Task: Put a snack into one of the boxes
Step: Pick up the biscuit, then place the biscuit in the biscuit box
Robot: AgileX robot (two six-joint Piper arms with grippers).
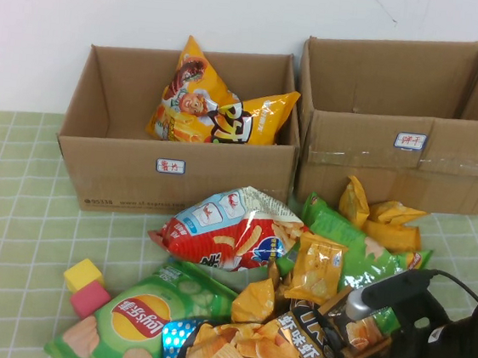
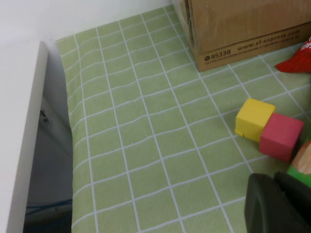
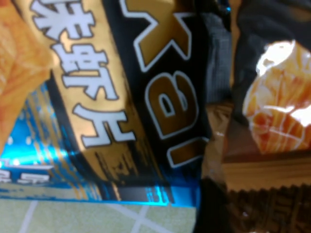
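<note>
Step in hand: picking a snack. Right gripper (image 1: 352, 328) at the desk's near right edge, down on a small snack packet beside the black-and-gold shrimp-chip bag (image 1: 307, 344), apparently clamped on it (contact partly hidden). Boxes (image 1: 174, 185) along the far edge. Left gripper (image 2: 277, 204) near-left, state unclear. Next: lift, carry far.

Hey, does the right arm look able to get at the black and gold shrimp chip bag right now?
Probably yes. The right gripper is low over the snack pile, right beside the shrimp chip bag, which lies on top with nothing covering it. The left gripper is off by the blocks, out of the way.
</note>
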